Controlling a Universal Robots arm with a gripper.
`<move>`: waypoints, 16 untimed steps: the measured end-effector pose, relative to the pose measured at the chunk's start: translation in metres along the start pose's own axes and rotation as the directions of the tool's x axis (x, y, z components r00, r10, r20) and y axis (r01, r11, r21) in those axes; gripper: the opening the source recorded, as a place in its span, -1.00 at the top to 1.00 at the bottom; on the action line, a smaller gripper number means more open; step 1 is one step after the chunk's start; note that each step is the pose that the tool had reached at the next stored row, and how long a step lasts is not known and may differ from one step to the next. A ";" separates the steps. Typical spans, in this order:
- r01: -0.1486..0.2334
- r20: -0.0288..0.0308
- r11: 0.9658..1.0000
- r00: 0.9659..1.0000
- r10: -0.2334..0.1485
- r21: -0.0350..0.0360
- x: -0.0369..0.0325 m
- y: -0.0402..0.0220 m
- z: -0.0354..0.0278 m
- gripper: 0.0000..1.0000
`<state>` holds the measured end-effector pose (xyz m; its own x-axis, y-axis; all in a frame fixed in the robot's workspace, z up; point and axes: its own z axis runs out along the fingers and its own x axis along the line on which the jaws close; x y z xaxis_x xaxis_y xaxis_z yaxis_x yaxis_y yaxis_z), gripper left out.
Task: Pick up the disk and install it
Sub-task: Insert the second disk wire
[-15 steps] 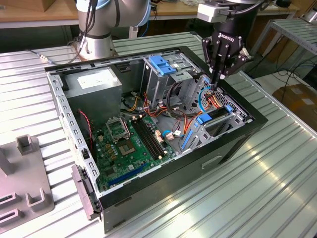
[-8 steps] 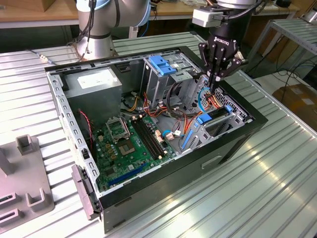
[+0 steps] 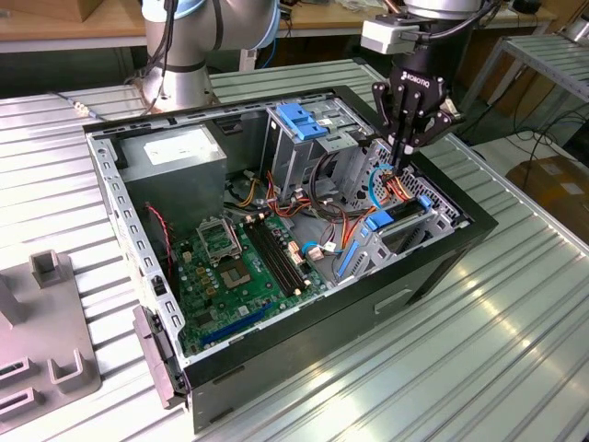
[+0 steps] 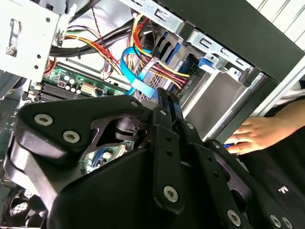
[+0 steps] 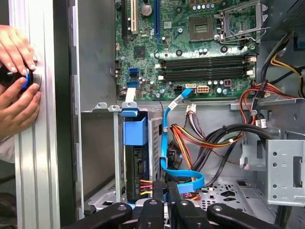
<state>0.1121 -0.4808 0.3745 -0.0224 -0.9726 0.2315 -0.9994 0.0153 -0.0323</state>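
The disk (image 5: 135, 162) sits on edge inside the metal drive bay (image 5: 98, 143) of the open computer case, its blue carrier bracket (image 5: 135, 131) facing the motherboard. In the exterior view the bracket (image 3: 380, 220) shows at the bay near the case's right side. My gripper (image 5: 167, 193) hangs just beside the disk, over the bundle of coloured wires, fingers closed to a narrow gap, perhaps with something thin between them. In the second wrist view the gripper (image 4: 167, 102) points at the thin blue data cable (image 4: 136, 78). In the exterior view the gripper (image 3: 403, 164) is above the bay.
A person's hands (image 5: 16, 81) rest on the table beside the case wall, holding a small dark and blue object; one hand (image 4: 252, 134) also appears past the case rim. The motherboard (image 3: 244, 262), a blue-latched cage (image 3: 304, 120) and the power supply (image 3: 175, 157) lie inside the case.
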 end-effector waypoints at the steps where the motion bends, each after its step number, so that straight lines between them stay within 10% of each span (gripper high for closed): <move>1: 0.000 0.015 1.000 1.000 0.000 0.000 0.0048 0.0001 0.0017 0.69; 3: -0.001 0.042 1.000 0.999 0.001 0.000 0.0107 0.0001 0.0038 0.69; 12: -0.001 0.041 1.000 0.999 0.001 -0.001 0.0108 -0.0001 0.0035 0.66; 16: -0.001 0.039 1.000 0.999 0.002 -0.023 0.0099 -0.0013 0.0017 0.53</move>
<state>0.1133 -0.4909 0.3752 -0.0229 -0.9809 0.1932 -0.9997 0.0214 -0.0098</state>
